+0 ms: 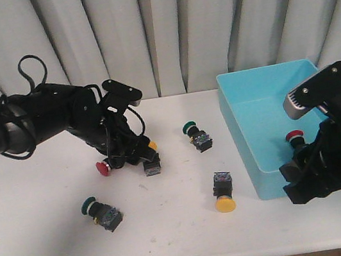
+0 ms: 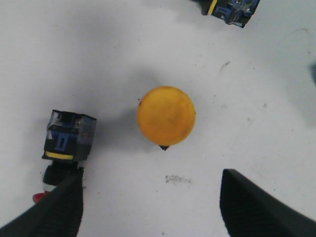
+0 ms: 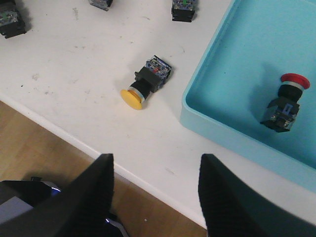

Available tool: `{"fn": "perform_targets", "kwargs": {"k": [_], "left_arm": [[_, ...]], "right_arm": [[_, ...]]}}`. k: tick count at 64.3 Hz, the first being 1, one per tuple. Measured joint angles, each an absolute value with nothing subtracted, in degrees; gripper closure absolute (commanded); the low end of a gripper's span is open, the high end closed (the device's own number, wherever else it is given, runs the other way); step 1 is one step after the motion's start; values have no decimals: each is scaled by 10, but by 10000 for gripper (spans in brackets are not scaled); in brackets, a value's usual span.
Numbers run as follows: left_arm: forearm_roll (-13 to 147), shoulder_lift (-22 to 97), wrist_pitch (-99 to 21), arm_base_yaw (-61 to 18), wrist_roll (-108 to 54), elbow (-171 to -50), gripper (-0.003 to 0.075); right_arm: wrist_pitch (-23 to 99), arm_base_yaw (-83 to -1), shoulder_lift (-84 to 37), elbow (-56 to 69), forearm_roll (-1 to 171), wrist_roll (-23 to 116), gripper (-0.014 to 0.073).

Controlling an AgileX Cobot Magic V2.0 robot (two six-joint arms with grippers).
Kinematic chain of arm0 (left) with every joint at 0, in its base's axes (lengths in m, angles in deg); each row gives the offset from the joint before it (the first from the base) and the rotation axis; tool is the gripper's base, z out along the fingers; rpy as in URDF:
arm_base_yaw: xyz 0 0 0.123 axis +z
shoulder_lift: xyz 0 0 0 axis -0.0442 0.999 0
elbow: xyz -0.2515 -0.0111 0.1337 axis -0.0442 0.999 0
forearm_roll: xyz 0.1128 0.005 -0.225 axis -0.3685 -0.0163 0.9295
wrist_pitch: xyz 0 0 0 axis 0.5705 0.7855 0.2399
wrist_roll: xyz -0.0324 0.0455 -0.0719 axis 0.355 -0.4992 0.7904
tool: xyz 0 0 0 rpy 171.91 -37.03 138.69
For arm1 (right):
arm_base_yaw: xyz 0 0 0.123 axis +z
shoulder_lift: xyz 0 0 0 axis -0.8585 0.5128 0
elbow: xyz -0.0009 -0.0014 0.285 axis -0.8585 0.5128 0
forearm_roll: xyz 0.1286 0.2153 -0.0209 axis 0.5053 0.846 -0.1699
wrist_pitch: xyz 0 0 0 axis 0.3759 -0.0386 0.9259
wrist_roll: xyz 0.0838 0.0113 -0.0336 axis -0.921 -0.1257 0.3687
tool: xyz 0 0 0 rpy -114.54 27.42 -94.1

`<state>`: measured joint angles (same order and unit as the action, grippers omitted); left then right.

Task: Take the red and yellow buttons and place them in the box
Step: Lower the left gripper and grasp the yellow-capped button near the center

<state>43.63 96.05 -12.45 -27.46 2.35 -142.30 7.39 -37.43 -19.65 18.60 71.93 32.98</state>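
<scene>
- one red button (image 1: 295,138) already sits in the turquoise box (image 1: 243,130)
- left gripper (image 2: 148,207) spread wide over an upright yellow button (image 2: 166,115), red one (image 1: 103,168) beside it
- right gripper (image 3: 155,197) part open, holding nothing, near another yellow button (image 3: 143,86) on the table

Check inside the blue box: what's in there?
One red button stands upright on the floor of the blue box, cap facing up. The right arm covers the near right corner in the front view, so that part can't be confirmed.
</scene>
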Motion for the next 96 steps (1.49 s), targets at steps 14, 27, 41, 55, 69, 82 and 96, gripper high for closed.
{"fn": "perform_targets", "kwargs": {"k": [14,27,41,55,69,82,96], "left_arm": [[470,1015,-100,-275,40,-1495,178],[497,1064,-98,-275,54,-1544,178],[499,1110,-103,-275,97,-1567,182],[500,1129,-121,-275,117,-1568,265],[500,1130,-124,-275,120,-1570,450],[500,1127,-117,-275,120,-1570,564],[500,1072,-70,-275,80,-1570,584]], "right_arm": [[79,-374,-197,186,719,330,218],[79,-374,-197,186,719,330,218],[79,-374,-197,186,719,330,218],[79,-374,-197,186,719,329,218],[79,-374,-197,186,719,329,218],[79,-374,-197,186,719,329,218],[79,-374,-197,186,719,329,218]]}}
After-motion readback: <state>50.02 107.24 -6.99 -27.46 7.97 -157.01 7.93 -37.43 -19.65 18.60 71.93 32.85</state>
